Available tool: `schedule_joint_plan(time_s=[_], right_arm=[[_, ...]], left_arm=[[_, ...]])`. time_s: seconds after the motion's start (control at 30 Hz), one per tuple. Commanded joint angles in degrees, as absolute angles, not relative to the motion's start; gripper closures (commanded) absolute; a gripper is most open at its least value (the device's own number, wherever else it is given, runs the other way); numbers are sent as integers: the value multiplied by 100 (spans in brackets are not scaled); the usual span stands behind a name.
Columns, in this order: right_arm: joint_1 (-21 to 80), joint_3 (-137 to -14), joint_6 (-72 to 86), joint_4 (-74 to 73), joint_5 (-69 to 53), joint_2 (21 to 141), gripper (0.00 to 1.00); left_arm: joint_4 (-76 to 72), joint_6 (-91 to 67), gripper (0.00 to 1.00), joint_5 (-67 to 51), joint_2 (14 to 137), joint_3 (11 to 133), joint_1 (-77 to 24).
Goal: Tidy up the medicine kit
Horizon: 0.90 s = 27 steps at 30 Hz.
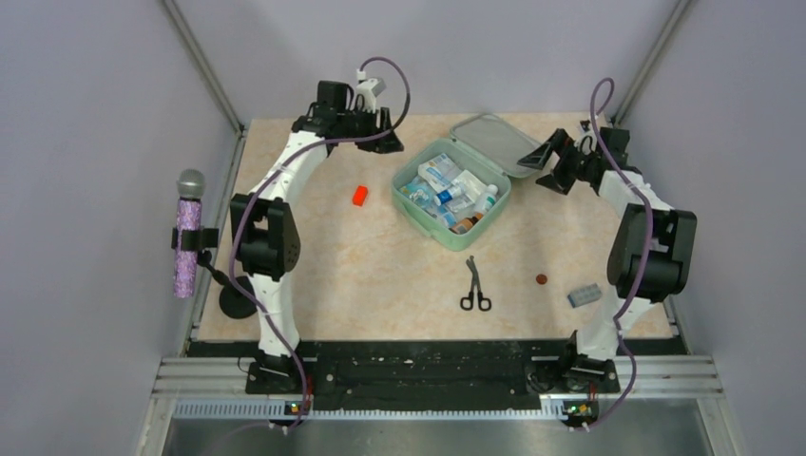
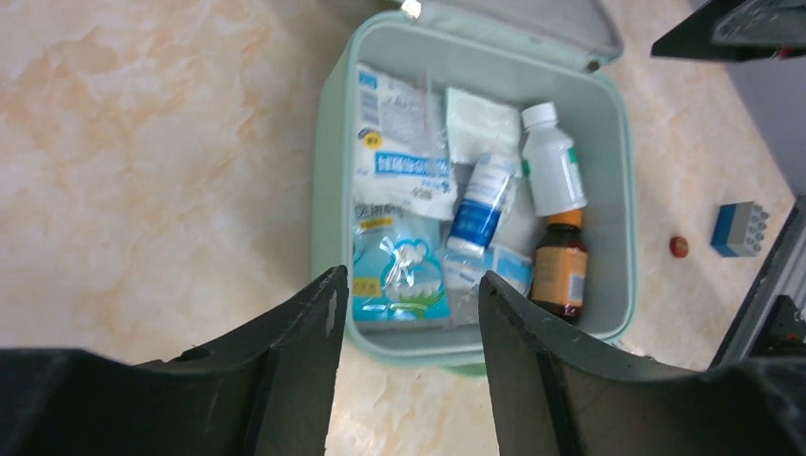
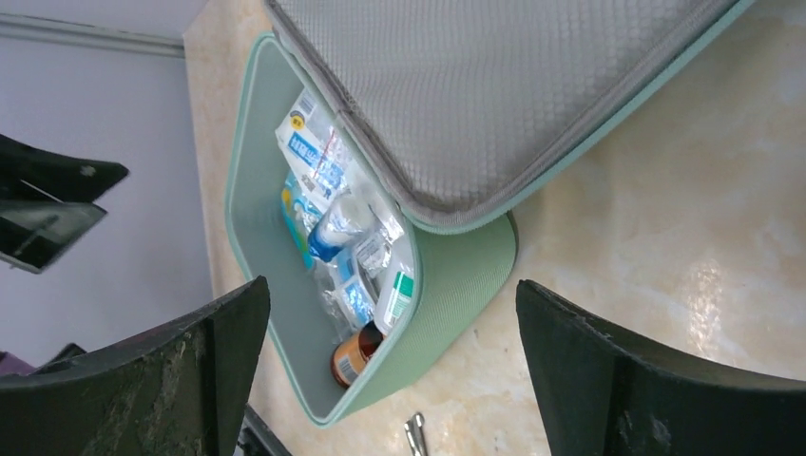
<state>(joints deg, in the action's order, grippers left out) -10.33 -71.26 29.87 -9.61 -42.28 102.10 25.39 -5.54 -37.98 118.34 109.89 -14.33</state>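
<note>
Ahead of our left fingers (image 2: 295,361) sits the case (image 2: 328,209), packets (image 2: 399,152) nearer one finger, bottles (image 2: 553,171) nearer the other. Between our right fingers (image 3: 190,380), the lid (image 3: 494,95) is folded back from it.

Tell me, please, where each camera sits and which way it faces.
Top external: above and behind the arms, facing down on the table; both arms show.
Left wrist: on the left arm, facing down into the open kit; left gripper open.
Right wrist: on the right arm, facing the kit's lid and side; right gripper open.
Both wrist views share the brown bottle.
</note>
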Motion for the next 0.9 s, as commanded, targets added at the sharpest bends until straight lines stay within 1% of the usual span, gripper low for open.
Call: schedule_joint_plan(time_s=[0.0,0.1,0.27,0.37,0.4,0.5,0.63,0.73,0.87], right_arm=[[-1092,-7672,3449,-544,-4469,10515,1],[-1097,-7709,3526,-541,-4306,10664,1],[-1099,-7699,3415,-738,-4151,10758,2],[-1098,-7706,3172,-969,-3900,10663,5],[-1099,-7686,3051,-1026,-3847,10586,7],[-1091,-7517,2659,-1211,-3707,10208,17],[-1046,-7141,1836,-1606,-3639,9498,25],[-826,-6686,975,-1968,-3330,8862,26],[-187,-6030,-334,-2420,-2909,7963,26]], left_arm=[[3498,403,43,-3737,11533,10967,-1348],[3807,799,43,-3493,11488,10945,-1291],[4073,715,44,-3220,11393,10851,-1149],[4100,751,45,-3033,11188,10662,-1116],[4082,777,45,-3006,11083,10576,-1116],[3950,722,45,-3045,10782,10307,-1116],[3939,630,45,-2874,10451,10032,-1133],[3868,482,45,-2425,10176,9771,-1169],[3600,577,45,-1758,9735,9201,-1413]])
